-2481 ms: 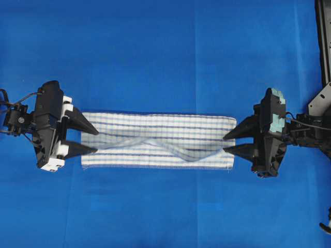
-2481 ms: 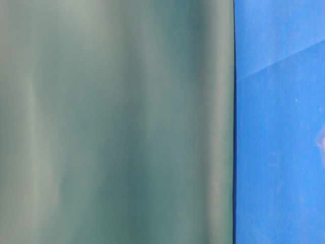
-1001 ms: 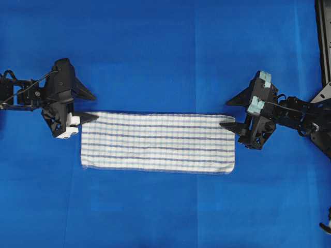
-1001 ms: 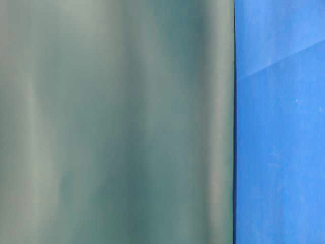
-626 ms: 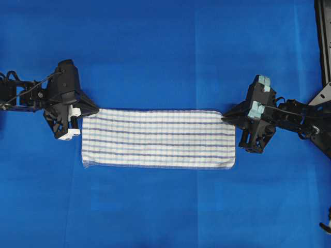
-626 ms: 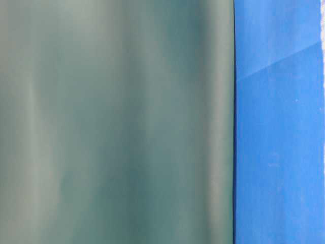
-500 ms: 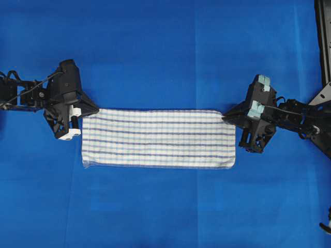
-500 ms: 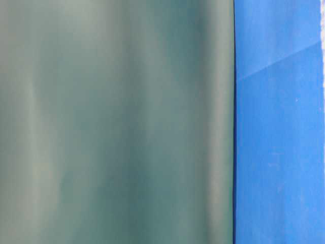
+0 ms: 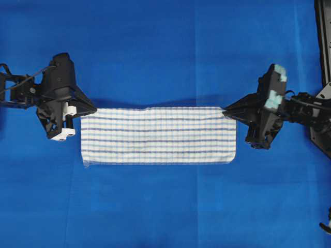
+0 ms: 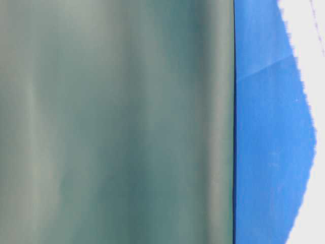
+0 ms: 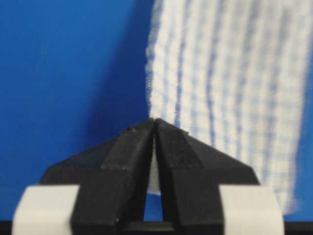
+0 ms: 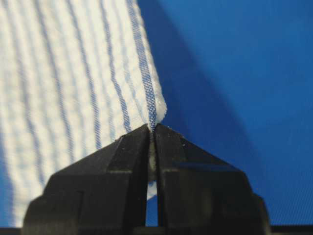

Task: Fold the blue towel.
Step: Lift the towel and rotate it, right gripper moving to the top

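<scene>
Both pincers, left pincer (image 9: 92,110) & right pincer (image 9: 226,111), clamp woven striped blue towel (image 9: 158,135) corners.

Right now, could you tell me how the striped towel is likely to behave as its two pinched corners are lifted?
The striped towel looks thin and woven, so it will probably sag floppily between the corners. It likely weighs little. Each tool grips only a hem tip, so it might slip.

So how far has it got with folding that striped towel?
Already done: the blue towel lies as a long narrow strip on the table covering, so it seems folded once lengthwise. In hand: the left end effector and the right end effector are each shut on a far corner, and a shadow shows that edge lifting. Left: probably bringing that edge over to the near one.
</scene>
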Controlling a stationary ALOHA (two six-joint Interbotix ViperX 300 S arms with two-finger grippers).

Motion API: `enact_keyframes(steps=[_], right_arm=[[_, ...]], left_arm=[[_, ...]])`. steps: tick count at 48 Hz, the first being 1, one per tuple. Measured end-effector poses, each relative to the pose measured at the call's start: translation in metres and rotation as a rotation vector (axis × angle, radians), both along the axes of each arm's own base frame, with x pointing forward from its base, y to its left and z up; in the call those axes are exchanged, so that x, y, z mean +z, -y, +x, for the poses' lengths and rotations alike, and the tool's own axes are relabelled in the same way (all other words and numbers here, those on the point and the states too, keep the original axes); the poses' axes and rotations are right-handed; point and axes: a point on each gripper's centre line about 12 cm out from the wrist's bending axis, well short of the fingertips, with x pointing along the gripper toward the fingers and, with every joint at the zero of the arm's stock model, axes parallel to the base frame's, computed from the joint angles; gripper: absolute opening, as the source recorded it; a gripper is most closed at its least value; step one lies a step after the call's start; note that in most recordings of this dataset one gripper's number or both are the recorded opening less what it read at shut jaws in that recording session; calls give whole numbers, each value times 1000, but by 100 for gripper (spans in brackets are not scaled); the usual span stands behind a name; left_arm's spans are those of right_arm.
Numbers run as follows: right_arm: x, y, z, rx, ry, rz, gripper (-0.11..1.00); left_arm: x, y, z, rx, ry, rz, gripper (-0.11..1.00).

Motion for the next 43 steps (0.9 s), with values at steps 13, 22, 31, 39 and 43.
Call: enact_keyframes(steps=[13,22,31,39,43], right_arm=[[41,1,-9,63,117,-13,-4],[49,6,-12,57,133,-8,-4],[50,14,-9,23,129,-11,-4],[52,33,-1,-45,121,-28,-4],[53,46,4,-81,110,-55,-4]], left_arm=[[40,6,-1,-24,69,-2,2],[43,9,-2,-29,78,-7,2],[49,12,4,-7,110,-46,2],[55,22,21,-28,170,-65,2],[58,29,33,-49,189,-67,2]])
